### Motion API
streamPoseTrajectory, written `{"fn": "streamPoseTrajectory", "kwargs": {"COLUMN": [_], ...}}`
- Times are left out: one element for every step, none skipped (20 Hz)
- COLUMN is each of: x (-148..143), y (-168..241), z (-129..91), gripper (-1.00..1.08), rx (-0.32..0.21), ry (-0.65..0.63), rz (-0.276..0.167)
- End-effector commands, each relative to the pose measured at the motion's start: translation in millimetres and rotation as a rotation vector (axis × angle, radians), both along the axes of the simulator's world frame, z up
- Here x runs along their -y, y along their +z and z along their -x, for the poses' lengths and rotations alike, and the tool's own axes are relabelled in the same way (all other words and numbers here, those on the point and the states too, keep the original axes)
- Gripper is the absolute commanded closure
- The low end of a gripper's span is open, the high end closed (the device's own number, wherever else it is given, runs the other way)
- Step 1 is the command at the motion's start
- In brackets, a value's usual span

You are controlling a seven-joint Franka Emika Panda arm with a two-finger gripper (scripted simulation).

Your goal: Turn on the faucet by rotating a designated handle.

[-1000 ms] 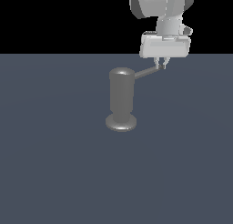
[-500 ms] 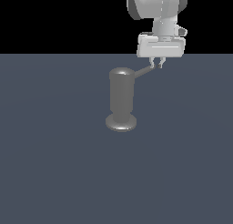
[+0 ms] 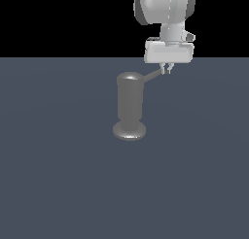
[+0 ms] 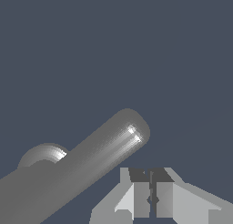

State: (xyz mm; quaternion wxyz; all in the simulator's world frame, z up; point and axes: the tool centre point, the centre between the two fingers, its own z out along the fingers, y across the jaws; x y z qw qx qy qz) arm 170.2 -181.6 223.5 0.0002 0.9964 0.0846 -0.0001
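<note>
Grey floor (image 3: 58,184): handle (image 3: 151,76) tip prob. touching pincer (image 3: 167,69).

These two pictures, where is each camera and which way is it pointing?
Exterior view: off the arm, a little above, facing the upright faucet on the grey floor; the white arm comes in from above, its gripper at the tip of the handle.
Wrist view: on the wrist, looking past the fingers, which are close together, at the handle seen close up, with the faucet's round base behind it.
Shared: handle, faucet base, gripper and floor.
</note>
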Motion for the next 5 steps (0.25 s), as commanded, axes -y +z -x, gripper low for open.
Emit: {"fn": "streamPoseTrajectory", "kwargs": {"x": [-3.1, -3.7, -3.8, -4.1, -4.1], "y": [-1.9, -1.9, -2.1, -2.3, -2.3], "z": [-5.6, -7.2, -8.7, -10.2, -10.2], "gripper": [1.08, 1.08, 1.08, 1.08, 1.08], "rx": [0.001, 0.001, 0.001, 0.001, 0.001], "ry": [0.001, 0.001, 0.001, 0.0, 0.0], "rz": [-0.001, -0.001, -0.001, -0.001, -0.001]}}
